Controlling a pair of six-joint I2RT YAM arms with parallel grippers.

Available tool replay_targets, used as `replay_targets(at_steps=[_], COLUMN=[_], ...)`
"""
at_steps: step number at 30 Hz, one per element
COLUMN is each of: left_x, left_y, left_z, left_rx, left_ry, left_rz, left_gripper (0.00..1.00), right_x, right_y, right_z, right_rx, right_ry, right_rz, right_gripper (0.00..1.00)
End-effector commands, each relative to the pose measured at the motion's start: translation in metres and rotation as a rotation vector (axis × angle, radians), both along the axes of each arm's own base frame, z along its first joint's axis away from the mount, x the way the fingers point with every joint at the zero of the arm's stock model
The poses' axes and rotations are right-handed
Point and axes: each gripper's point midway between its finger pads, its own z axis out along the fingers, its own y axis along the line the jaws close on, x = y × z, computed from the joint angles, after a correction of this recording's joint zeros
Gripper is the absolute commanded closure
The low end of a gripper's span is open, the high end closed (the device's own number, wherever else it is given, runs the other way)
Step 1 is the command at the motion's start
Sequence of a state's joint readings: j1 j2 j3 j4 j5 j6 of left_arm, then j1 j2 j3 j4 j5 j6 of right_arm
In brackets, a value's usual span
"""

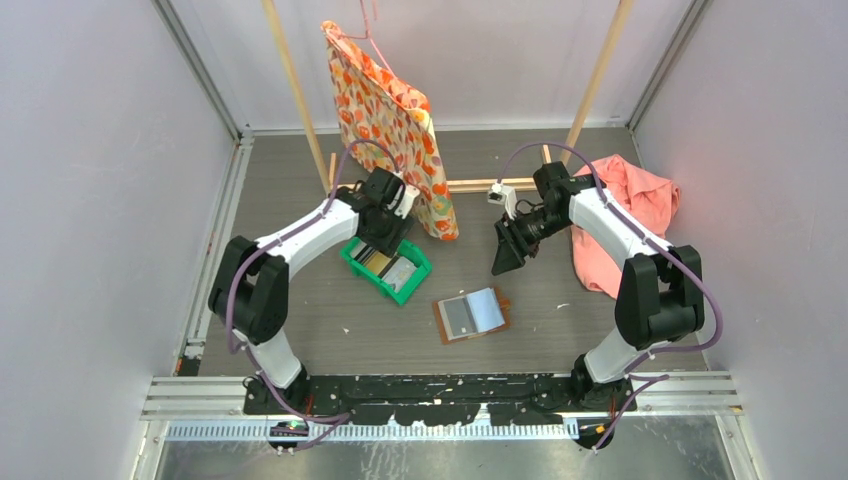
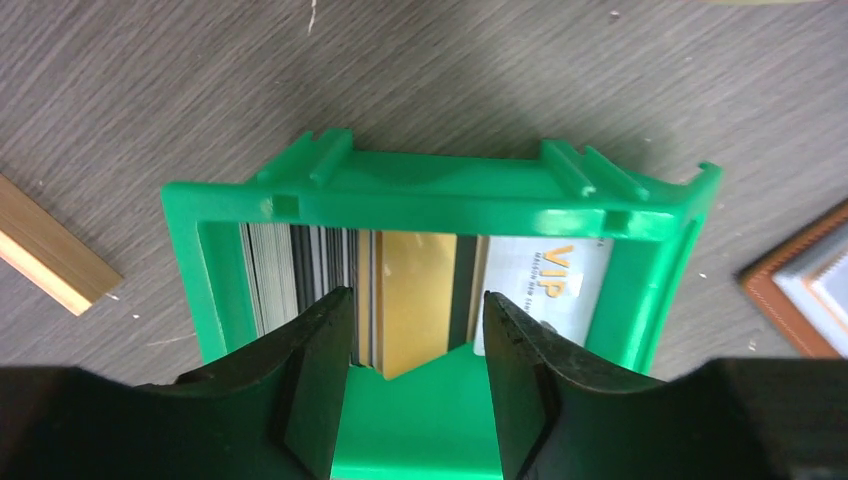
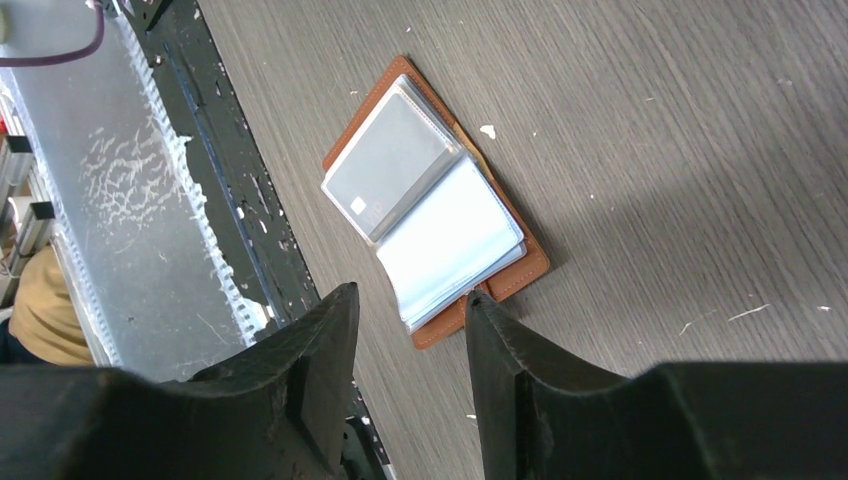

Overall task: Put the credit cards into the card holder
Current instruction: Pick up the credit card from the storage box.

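At the left, one green bin (image 2: 450, 200) sits on the grey desk (image 3: 650, 150), and the credit cards (image 2: 300, 262) stand packed on edge inside it, too many to count. One gold card (image 2: 418, 262) and one pale card lettered VIP (image 2: 550, 285) face up among the dark and silvery edges. The left gripper (image 2: 417, 300) hovers over the bin with its two fingers (image 2: 315, 370) partly apart. The gold card and a few dark ones lie below them, not yet pinched. Further right, one card holder (image 3: 500, 282) lies open and flat, with one grey card (image 3: 385, 160) in a clear sleeve. The right gripper (image 3: 410, 295) hovers just beyond its far right corner, fingers parted, holding nothing. One pink cloth (image 1: 640, 200) lies at the far right.
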State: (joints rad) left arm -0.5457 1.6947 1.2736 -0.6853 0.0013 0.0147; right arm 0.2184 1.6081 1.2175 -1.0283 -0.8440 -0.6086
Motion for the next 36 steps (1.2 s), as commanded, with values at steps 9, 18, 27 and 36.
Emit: replay_targets(at_steps=[9, 18, 27, 36], left_x=[0.026, 0.019, 0.018, 0.017], left_y=[0.008, 0.012, 0.015, 0.014], left_z=[-0.015, -0.032, -0.032, -0.017], left_rx=[0.09, 0.094, 0.107, 0.082], left_ry=[-0.04, 0.008, 0.012, -0.016], left_rz=[-0.028, -0.012, 0.001, 0.005], left_gripper=[0.47, 0.52, 0.69, 0.93], right_x=[0.001, 0.001, 0.0, -0.001], right_y=[0.006, 0.007, 0.007, 0.006], right_z=[0.013, 0.014, 0.014, 0.015], right_rx=[0.046, 0.05, 0.053, 0.051], right_ry=[-0.022, -0.02, -0.014, -0.017], right_rz=[0.042, 0.048, 0.053, 0.056], right_gripper=[0.52, 0.53, 0.53, 0.53])
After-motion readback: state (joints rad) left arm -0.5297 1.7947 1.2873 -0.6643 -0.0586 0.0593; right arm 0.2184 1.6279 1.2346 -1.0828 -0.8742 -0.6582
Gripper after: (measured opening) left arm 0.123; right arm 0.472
